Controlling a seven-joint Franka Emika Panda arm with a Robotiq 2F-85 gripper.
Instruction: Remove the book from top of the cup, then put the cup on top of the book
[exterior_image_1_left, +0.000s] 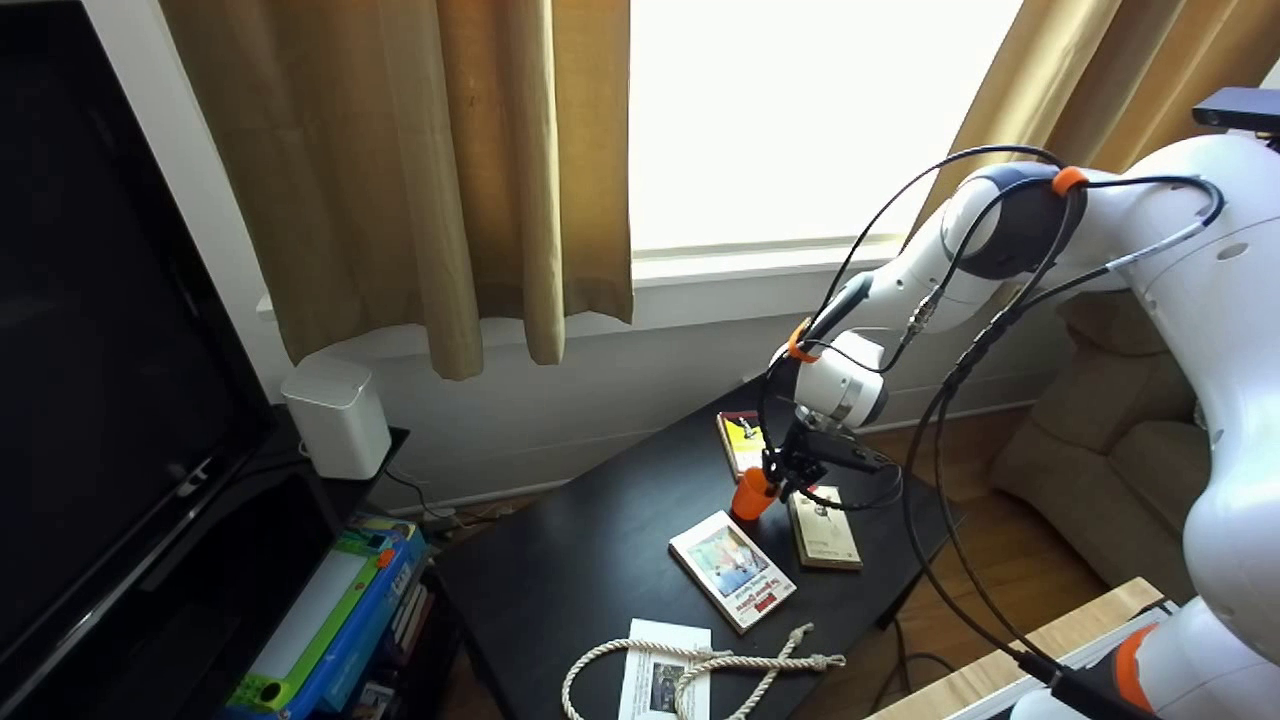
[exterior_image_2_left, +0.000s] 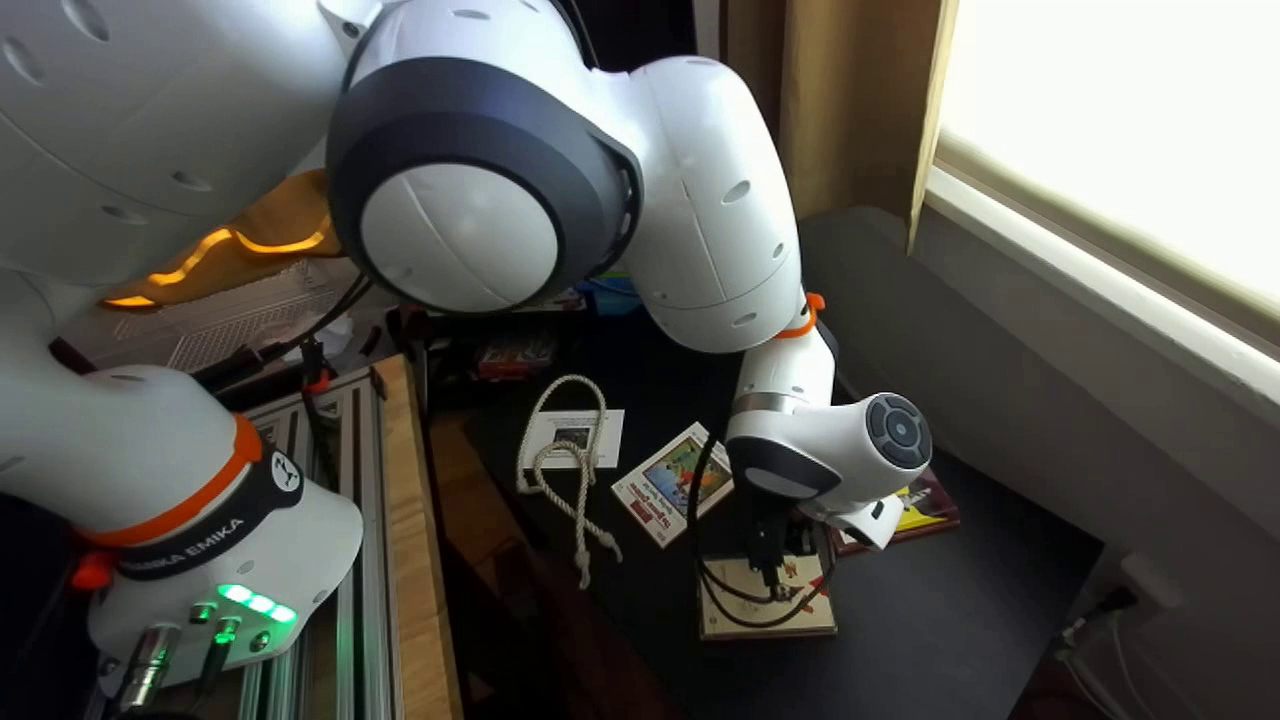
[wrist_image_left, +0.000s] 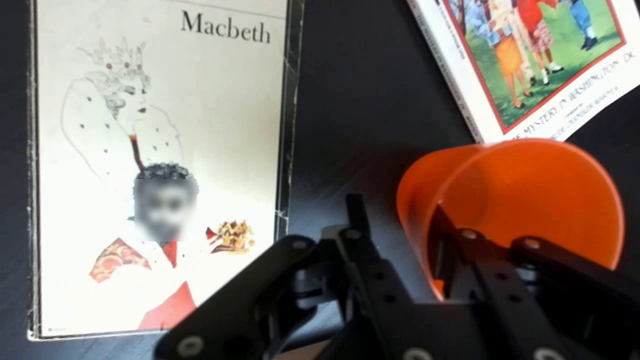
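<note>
Gripper (wrist_image_left: 398, 206): spread; in the wrist view you have a plain gap between your two fingertips, and the side wall of the cup (wrist_image_left: 525, 200) runs into that gap; one finger stands outside the wall, the other shows against the cup's inside; whether either touches the wall, you cannot tell

Cup: orange; upright on the dark table (exterior_image_1_left: 560, 560), mouth up, so you look down into it in the wrist view; in an exterior view the cup (exterior_image_1_left: 752, 495) is right at your gripper; in an exterior view your arm (exterior_image_2_left: 710, 210) hides it

Book (wrist_image_left: 165, 150): "Macbeth" on a pale cream cover; flat on the table, cover up, just beside the cup with a strip of tabletop between; in an exterior view your gripper screens part of the book (exterior_image_2_left: 750, 612)

Stack: book already off the cup; cup not yet on the book

Booklet (exterior_image_1_left: 733, 570): white border, picture cover; face up, aslant to the book; in the wrist view one end meets the cup's outline; contact, you cannot tell

Yellow cover (exterior_image_1_left: 738, 440): partly behind your arm in both exterior views

Rope (exterior_image_1_left: 770, 662): pale, looped over a printed sheet (exterior_image_1_left: 640, 690); well apart from your gripper

Base lights (exterior_image_2_left: 261, 604): green, lit
</note>
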